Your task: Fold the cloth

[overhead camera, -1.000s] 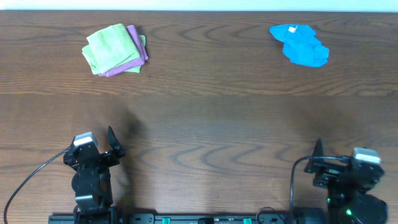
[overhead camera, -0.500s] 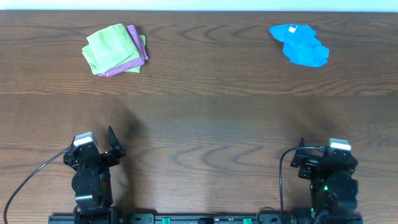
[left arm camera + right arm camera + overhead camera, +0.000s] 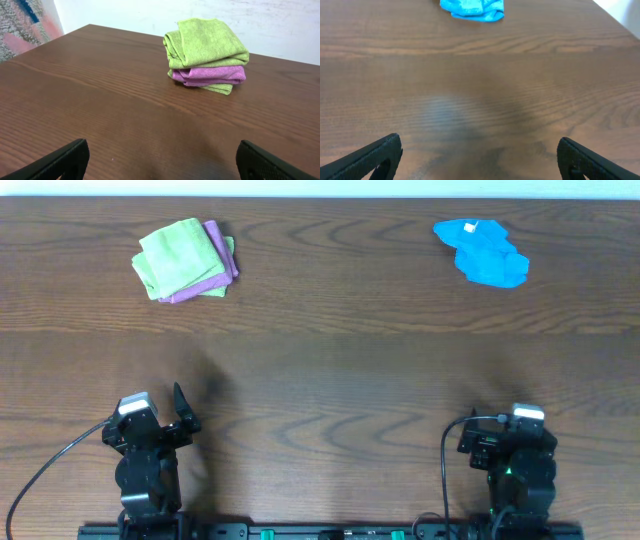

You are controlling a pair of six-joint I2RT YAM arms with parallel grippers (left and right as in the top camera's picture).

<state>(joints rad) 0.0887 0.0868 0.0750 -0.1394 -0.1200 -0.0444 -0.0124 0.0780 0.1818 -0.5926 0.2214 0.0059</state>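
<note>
A crumpled blue cloth (image 3: 482, 252) lies at the far right of the table; it also shows at the top of the right wrist view (image 3: 472, 10). A folded stack of a green cloth (image 3: 178, 254) over a purple cloth (image 3: 218, 258) lies at the far left, and shows in the left wrist view (image 3: 206, 44). My left gripper (image 3: 160, 162) is open and empty near the front left edge. My right gripper (image 3: 480, 160) is open and empty near the front right edge, far from the blue cloth.
The brown wooden table (image 3: 330, 370) spreads between the grippers and the cloths. A white wall (image 3: 150, 15) stands behind the table's far edge. Black cables (image 3: 40, 470) trail from both grippers at the front.
My right arm has swung left and turned to face the far side of the table. The left arm and the cloths have not moved.
</note>
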